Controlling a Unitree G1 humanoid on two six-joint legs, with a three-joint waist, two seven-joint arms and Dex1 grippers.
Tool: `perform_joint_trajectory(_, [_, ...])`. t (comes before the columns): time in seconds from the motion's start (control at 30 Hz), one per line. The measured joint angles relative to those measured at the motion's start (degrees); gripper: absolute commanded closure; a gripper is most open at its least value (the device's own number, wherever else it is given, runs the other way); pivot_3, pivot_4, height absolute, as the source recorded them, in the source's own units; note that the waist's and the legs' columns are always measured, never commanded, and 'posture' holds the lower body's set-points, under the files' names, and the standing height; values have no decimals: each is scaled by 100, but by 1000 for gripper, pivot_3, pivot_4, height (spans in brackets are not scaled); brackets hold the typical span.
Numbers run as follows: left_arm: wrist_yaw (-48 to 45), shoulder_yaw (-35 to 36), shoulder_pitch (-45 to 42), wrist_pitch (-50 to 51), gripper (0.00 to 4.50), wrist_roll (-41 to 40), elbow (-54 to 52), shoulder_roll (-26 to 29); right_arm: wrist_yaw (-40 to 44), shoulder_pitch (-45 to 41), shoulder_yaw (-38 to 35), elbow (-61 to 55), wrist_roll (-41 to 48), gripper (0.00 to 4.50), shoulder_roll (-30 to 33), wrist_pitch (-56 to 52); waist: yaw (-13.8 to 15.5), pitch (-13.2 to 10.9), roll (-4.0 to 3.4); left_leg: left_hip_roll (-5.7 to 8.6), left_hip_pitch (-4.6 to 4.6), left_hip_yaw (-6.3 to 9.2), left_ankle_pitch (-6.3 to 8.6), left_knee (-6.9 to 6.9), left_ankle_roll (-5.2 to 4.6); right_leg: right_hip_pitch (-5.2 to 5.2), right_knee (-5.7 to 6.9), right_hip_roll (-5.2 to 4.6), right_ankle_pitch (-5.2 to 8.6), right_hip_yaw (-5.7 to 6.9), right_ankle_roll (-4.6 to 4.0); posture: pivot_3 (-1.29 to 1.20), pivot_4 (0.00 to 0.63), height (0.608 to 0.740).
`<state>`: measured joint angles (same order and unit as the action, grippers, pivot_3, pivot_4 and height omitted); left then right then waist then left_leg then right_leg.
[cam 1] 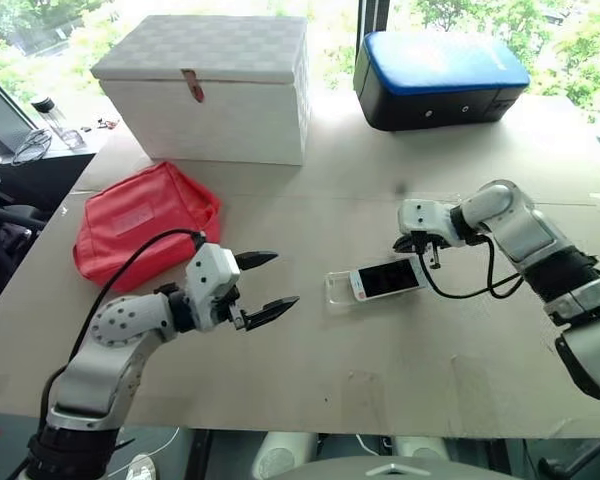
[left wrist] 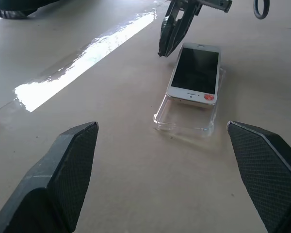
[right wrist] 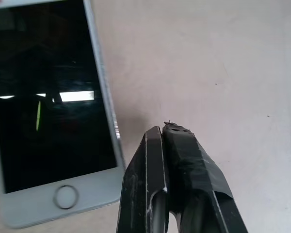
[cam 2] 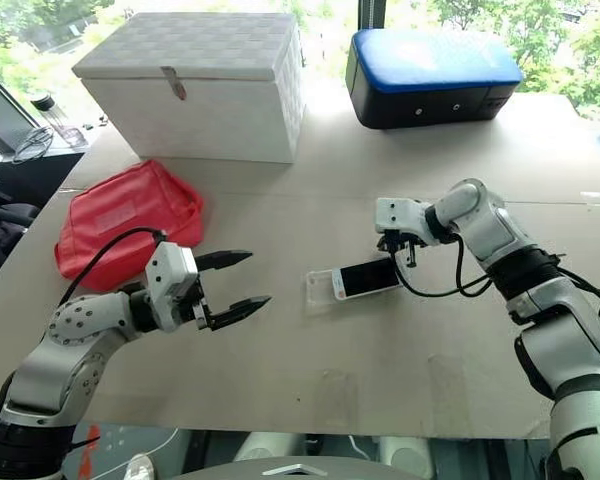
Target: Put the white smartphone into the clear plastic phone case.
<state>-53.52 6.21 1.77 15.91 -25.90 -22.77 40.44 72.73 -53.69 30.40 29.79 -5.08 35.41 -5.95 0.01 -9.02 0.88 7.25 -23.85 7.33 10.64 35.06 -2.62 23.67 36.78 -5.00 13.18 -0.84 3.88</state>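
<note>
- Right gripper [cam 1: 421, 249]: two black fingers pressed flat together with nothing between them, tips poised just beside the far end of the white smartphone [cam 1: 387, 277].
- Left gripper [cam 1: 269, 281]: textured, wedge-shaped black fingers spread wide and empty, well apart from the phone.
- White smartphone: flat, round-cornered slab with a glossy dark screen, lying face up and skewed on the clear plastic phone case [cam 1: 338, 289], not seated in it.
- Left wrist view: the case's thin transparent rim and one bare end jut out past the phone, and a red mark sits on the phone's near bezel.
- Right wrist view: a round home button and the phone's metallic edge.
- Surroundings on the matte beige tabletop [cam 1: 400, 370]: red fabric pouch [cam 1: 140, 218], white woven-pattern box [cam 1: 212, 88], blue-topped black case [cam 1: 438, 77]; all lie clear of the phone.
</note>
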Motion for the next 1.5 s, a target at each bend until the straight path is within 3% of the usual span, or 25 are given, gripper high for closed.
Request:
perform_joint_trajectory(0.27, [153,11,300,0,139,-2,-181,-4,941,-195,-5,551,-63,4428,-71,623,-64,-3,-5,0,1,10,1,0,0,0,5,2,-1,-3,-1,0,150,740])
perform_joint_trajectory(0.57, [243,10,252,-2,139,-2,-265,-4,625,-182,-491,474,-22,4428,-35,695,-66,-6,-10,0,2,8,1,0,0,0,6,3,-1,-4,-1,0,150,740])
perform_joint_trajectory(0.73, [243,-7,174,-16,139,4,-236,-13,808,360,-1264,-1295,967,4428,108,-966,-56,-8,-13,0,1,18,16,-1,-16,-1,6,1,0,-4,-2,0,150,740])
perform_joint_trajectory(0.97, [243,-19,82,-21,139,52,-147,-40,-91,1702,-1076,-3092,1155,4428,-413,-2328,-65,-9,-17,0,2,15,19,1,-18,-1,8,0,-1,-8,-1,0,150,740])
perform_joint_trajectory(1.13, [183,-14,103,4,139,45,-147,-23,-720,1894,-664,-3357,1008,4428,-812,-2782,-63,-8,-15,0,4,15,19,3,-17,-1,10,2,-1,-7,-1,0,150,740])
perform_joint_trajectory(1.5, [137,1,156,16,139,37,-148,-12,-1120,1773,-522,-3121,873,4428,-845,-2995,-62,-7,-15,0,5,15,18,4,-17,-3,10,3,-1,-6,-1,0,150,740])
